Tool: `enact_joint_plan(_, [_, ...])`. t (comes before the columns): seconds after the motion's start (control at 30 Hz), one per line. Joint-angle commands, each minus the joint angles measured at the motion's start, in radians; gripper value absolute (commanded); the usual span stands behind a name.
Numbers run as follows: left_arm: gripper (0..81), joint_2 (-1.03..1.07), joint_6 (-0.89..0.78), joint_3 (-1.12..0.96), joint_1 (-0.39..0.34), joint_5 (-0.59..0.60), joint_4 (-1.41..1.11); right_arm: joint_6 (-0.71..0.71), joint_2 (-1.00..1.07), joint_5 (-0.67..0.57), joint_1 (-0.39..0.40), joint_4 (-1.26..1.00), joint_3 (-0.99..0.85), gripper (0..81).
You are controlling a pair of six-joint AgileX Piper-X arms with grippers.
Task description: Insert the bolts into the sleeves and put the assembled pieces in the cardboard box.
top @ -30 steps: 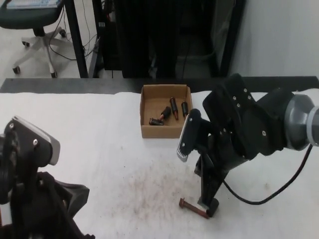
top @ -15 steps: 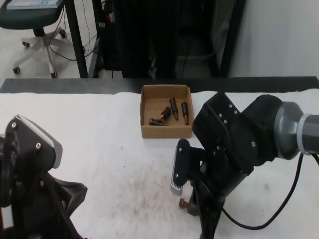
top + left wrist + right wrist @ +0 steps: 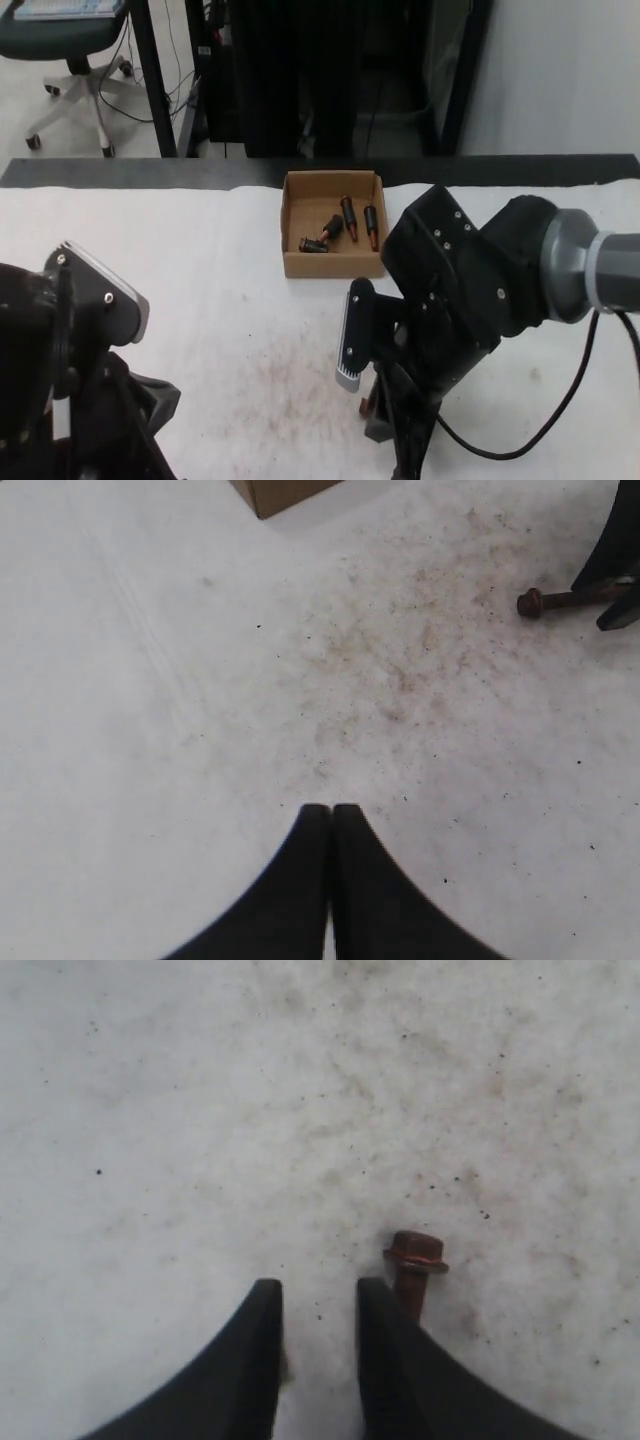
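Note:
A rusty bolt (image 3: 414, 1260) lies on the white bench, its head also showing in the left wrist view (image 3: 530, 602) and the high view (image 3: 366, 405). My right gripper (image 3: 318, 1295) is down at the bench with a narrow gap between its fingers and nothing in that gap. The bolt's shaft runs just outside one finger (image 3: 385, 1360) and behind it. My left gripper (image 3: 330, 815) hovers shut and empty to the left of the stained patch of the bench. The cardboard box (image 3: 333, 262) at the back centre holds several assembled pieces (image 3: 343, 222).
The right arm's bulky body (image 3: 470, 290) stands between the box and the bolt. The left arm (image 3: 70, 390) sits at the near left corner. A corner of the box (image 3: 280, 492) shows in the left wrist view. Black desk frames and a chair stand behind the bench.
The right arm has swung down and toward the near edge, covering most of the bolt in the high view. The bolt's head stays in place. The left arm has shifted slightly right.

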Motion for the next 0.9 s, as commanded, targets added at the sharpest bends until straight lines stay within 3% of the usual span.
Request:
enact_joint_plan(0.0, [0.3,0.007,0.006,-0.001,0.000,-0.009,-0.011,-0.015,0.043,-0.006,0.000,-0.059,-0.002,25.5])
enact_joint_plan(0.37, [0.3,0.007,0.006,-0.001,0.000,-0.009,-0.011,-0.037,0.096,0.077,-0.008,-0.092,-0.005,25.5])
enact_joint_plan(0.87, [0.3,0.007,0.006,-0.001,0.000,-0.009,-0.011,0.055,-0.018,0.075,-0.015,-0.089,-0.016,25.5])
